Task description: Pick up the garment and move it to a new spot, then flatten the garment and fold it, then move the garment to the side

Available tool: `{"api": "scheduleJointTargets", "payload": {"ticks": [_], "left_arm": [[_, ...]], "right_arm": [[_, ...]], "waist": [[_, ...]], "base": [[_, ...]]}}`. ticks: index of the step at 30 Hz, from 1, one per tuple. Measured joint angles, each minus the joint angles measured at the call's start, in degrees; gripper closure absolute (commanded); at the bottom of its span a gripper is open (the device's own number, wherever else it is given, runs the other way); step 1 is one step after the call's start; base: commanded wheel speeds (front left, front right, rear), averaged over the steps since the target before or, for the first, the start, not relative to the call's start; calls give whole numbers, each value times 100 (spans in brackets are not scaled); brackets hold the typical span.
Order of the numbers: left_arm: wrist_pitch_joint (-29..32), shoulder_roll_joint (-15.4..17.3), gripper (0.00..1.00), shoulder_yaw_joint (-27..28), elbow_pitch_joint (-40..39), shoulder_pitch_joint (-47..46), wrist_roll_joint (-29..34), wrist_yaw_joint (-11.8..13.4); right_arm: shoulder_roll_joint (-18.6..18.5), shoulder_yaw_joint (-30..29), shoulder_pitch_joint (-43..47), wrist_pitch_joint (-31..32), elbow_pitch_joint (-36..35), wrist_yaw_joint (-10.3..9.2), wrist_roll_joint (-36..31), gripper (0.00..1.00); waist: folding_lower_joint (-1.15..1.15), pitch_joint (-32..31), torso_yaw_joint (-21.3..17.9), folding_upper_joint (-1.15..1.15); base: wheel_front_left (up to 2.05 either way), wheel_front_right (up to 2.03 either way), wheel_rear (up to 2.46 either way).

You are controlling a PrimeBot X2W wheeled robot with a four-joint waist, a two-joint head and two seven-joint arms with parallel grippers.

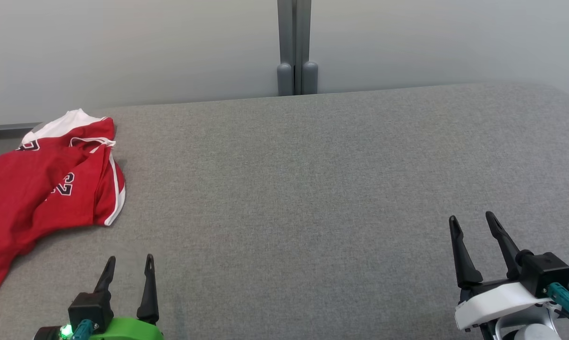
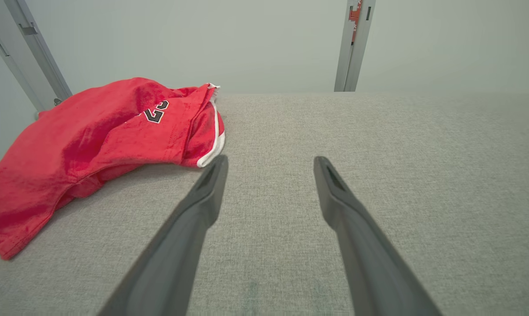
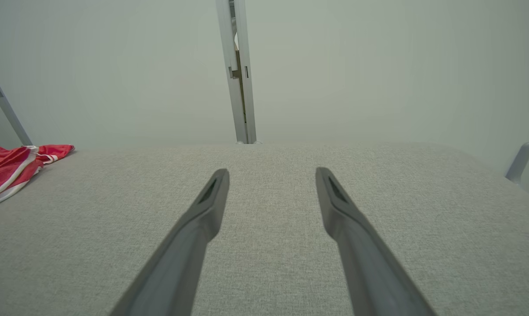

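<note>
Both our grippers, left (image 1: 128, 264) and right (image 1: 471, 224), are hovering jaws apart, empty; red garment (image 1: 43, 189) is lying crumpled at frame left.

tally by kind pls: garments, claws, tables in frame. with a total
Garments: 1, crumpled red fabric garment with white trim, lying at the table's left side
Claws: 2, left claw and right claw, both open and empty
Tables: 1, grey fabric-covered table
Total: 4
</note>
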Motion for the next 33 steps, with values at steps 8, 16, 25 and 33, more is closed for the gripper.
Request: {"api": "scheduleJointTargets", "payload": {"ticks": [8,16,25,33], "left_arm": [[-71,-86,0,86,177,3,136,-170],[-97,-138,0,152,254,2,250,-250],[-97,-208,0,223,271,-62,280,-296],[-98,-257,0,253,241,-35,282,-307]], "right_arm": [[2,-11,13,-79,65,0,-153,0],[-13,4,32,-100,90,0,-232,0],[-29,-14,33,-103,86,0,-230,0],[23,115,118,-104,101,0,-213,0]], "waist": [[0,-9,10,0],[0,-4,-6,0],[0,23,125,0],[0,20,697,0]], "base": [[0,0,0],[0,0,0],[0,0,0],[0,0,0]]}}
